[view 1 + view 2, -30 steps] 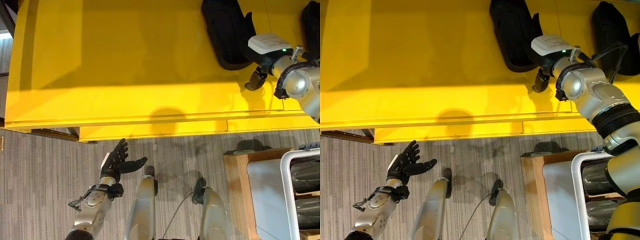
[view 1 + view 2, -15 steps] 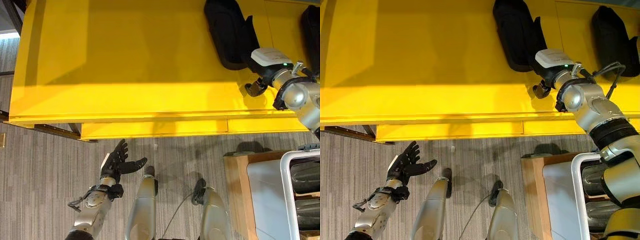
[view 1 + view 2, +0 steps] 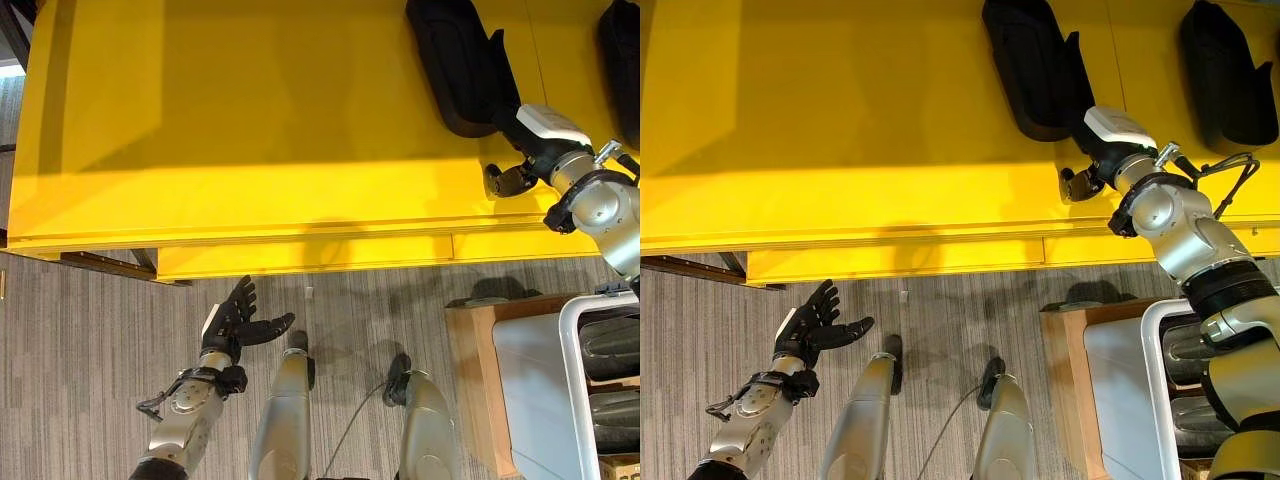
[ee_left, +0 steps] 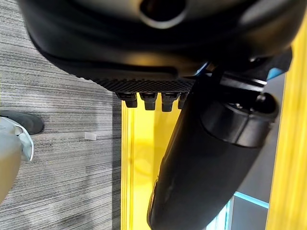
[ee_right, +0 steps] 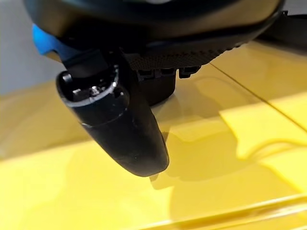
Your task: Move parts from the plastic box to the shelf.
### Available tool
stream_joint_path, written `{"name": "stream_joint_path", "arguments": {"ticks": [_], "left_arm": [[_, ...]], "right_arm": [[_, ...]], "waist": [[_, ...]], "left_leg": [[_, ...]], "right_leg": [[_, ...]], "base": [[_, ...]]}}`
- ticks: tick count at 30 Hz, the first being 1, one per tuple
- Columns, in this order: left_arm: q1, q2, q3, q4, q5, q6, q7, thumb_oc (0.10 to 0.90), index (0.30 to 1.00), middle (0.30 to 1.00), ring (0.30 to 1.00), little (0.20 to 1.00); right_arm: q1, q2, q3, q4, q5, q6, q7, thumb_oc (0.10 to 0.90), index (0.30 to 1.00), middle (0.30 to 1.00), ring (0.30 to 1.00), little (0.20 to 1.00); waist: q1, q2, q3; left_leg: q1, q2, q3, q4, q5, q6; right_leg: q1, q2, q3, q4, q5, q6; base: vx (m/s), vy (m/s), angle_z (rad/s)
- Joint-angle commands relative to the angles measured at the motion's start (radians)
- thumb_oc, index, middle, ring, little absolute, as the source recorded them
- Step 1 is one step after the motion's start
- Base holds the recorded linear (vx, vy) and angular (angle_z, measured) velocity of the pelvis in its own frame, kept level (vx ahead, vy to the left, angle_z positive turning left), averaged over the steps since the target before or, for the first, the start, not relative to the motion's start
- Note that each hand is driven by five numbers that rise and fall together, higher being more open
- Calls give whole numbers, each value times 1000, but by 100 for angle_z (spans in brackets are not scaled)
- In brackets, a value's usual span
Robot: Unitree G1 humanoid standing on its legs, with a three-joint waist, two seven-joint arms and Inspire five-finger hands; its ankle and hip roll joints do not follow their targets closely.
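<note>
No legible text, labels, numbers or signs anywhere. Yellow shelf [image 3: 250,130] surface plain, no markings. Black parts [image 3: 1030,65] on shelf unmarked. Small pale scrap on floor [image 3: 310,293] just below shelf edge, too small to read.

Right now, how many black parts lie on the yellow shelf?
2. One part lies just beyond the right hand, which holds nothing; the other part lies near the shelf's right end. More may be out of frame.
</note>
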Motion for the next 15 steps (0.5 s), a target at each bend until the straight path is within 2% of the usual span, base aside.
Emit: {"name": "stream_joint_path", "arguments": {"ticks": [1, 15], "left_arm": [[19, 19, 24, -96, -6, -89, 9, 900, 1000, 1000, 1000, 1000], [18, 22, 27, -98, -7, -86, 10, 900, 1000, 1000, 1000, 1000]], "right_arm": [[-15, -46, -35, -31, 42, -34, -31, 900, 1000, 1000, 1000, 1000], [-8, -51, -23, -60, 67, -37, -11, 900, 1000, 1000, 1000, 1000]], "waist": [[16, -16, -62], [16, -29, -64]], "left_leg": [[49, 55, -76, 5, -80, -37], [51, 58, -78, 11, -84, -38]], "right_leg": [[-19, 14, 35, 7, 34, -14], [-13, 17, 36, 6, 33, -13]], "base": [[0, 0, 0], [0, 0, 0]]}}
